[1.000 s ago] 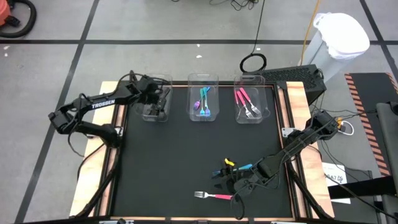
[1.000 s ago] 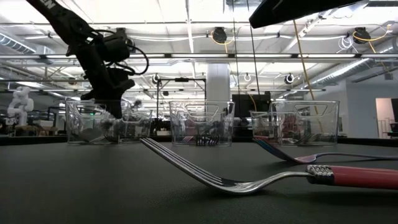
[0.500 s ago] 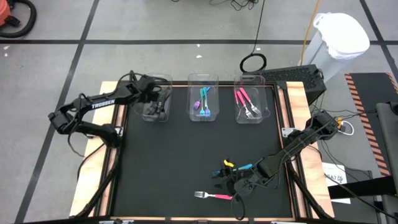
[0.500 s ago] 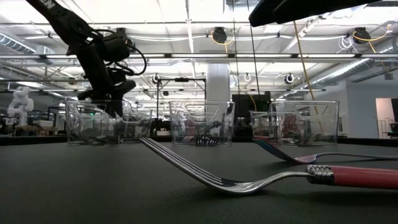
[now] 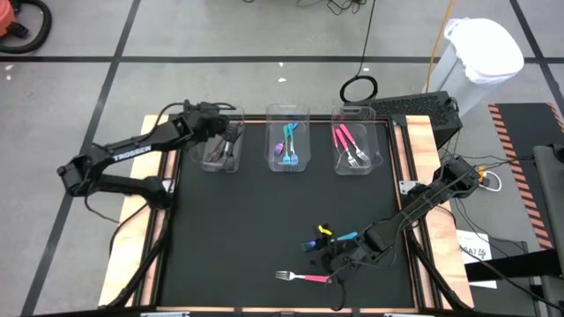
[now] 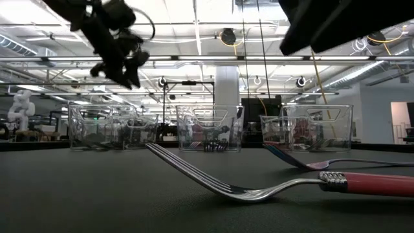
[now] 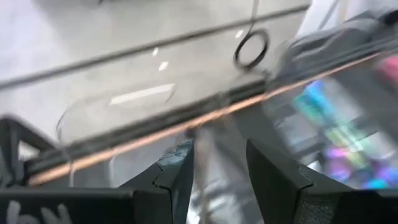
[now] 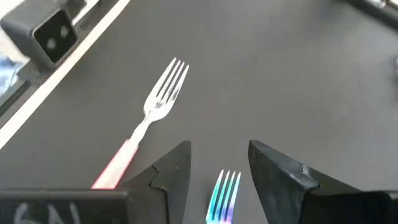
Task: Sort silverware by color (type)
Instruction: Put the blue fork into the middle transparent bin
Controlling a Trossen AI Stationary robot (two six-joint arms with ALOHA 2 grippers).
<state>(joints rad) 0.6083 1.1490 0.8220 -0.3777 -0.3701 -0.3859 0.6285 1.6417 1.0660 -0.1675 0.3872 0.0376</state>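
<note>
Three clear bins stand in a row at the table's far edge. The left bin [image 5: 210, 160] holds dark forks, the middle bin [image 5: 287, 161] teal ones [image 5: 289, 145], and the right bin [image 5: 355, 167] pink-handled ones [image 5: 348, 145]. My left gripper [image 5: 233, 132] [image 7: 219, 168] hangs open above the left bin, with nothing between its fingers. A pink-handled fork [image 5: 304, 277] [image 8: 152, 106] lies flat on the black mat near the front edge. A second fork with iridescent tines [image 8: 222, 193] [image 6: 304, 162] lies beside it. My right gripper [image 5: 333, 266] [image 8: 219, 155] hovers open over that fork's tines.
The black mat [image 5: 264, 220] is bordered by wooden rails [image 5: 421, 141]. A dark box [image 5: 423, 110] sits past the far right corner. In the low view the right arm [image 6: 343, 26] hangs high above the near forks. Lab room behind.
My left gripper has risen out of the left bin and now hangs clear above its rim, tipped somewhat, with the arm swung slightly toward the table's left. My right gripper has shifted slightly, and both forks on the mat have kept still.
</note>
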